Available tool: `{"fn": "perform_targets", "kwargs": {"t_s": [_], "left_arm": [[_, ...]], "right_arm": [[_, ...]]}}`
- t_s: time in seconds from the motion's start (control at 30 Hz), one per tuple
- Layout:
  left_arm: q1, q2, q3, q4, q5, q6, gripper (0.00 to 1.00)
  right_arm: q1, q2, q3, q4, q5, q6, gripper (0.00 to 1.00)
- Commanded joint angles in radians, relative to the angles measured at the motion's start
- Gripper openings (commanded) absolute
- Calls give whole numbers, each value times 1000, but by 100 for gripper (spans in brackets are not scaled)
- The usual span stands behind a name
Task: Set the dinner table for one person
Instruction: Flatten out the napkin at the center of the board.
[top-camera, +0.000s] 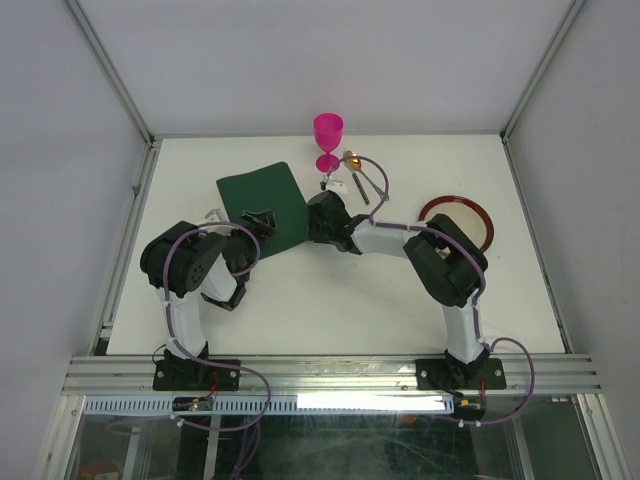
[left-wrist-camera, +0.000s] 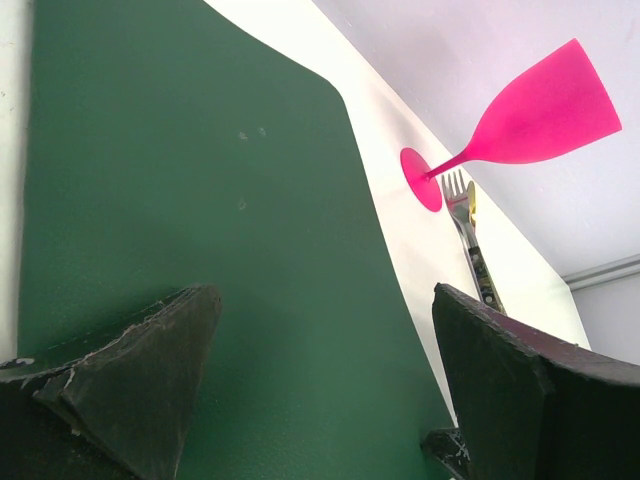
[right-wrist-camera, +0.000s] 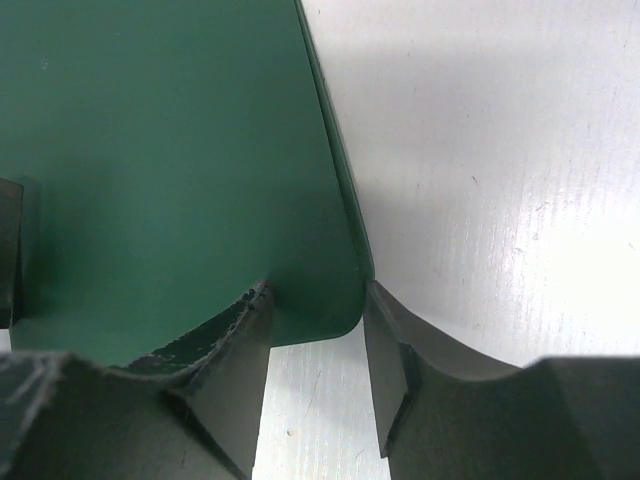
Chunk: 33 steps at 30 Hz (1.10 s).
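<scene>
Two grippers, one green placemat

Both grippers are at the same mat right now. The right gripper (right-wrist-camera: 318, 300) has its jaws about halfway apart, straddling the near right corner of the dark green placemat (top-camera: 260, 195); one finger (right-wrist-camera: 215, 370) sits over the mat and the other is out over bare white table, its tip right at the mat's edge; I can't tell if it actually touches. There's table showing in the gap, so it isn't pinching anything. That edge of the mat looks a bit curled rather than flat.

The left gripper (left-wrist-camera: 325, 290) is spread wide with nothing between its jaws, hanging over the near part of the mat; only green shows under it.

Poses, from the top view: the left arm (top-camera: 180, 265) is folded up with its elbow out to the left and its wrist pointing in at the mat; the right arm (top-camera: 445, 265) is bent at the elbow, its forearm stretched leftward low across the dinner table (top-camera: 330, 300), hiding part of the red-rimmed plate (top-camera: 440, 205).

The table is the big white surface under all of this; the mat lies left of centre near the far side; a pink goblet (top-camera: 328, 135) stands at the far edge just beyond the mat's far right corner, with a fork (left-wrist-camera: 462, 205) and a gold spoon (top-camera: 352, 158) lying beside its foot.
</scene>
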Motion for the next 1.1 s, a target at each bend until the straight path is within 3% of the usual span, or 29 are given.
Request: {"fn": "perform_targets", "kwargs": {"t_s": [0.0,0.5,1.07], "left_arm": [[8,43,-24,208,32,-43,93],[9,58,-24,222,35,-56,93],[14,66,-28,239,39,-65,93]], "right_arm": [[22,-71,64,20,-57,-5,43],[20,-63,108,-9,-46,-47,43],[-4,44,77,156,-100,-11,41]]}}
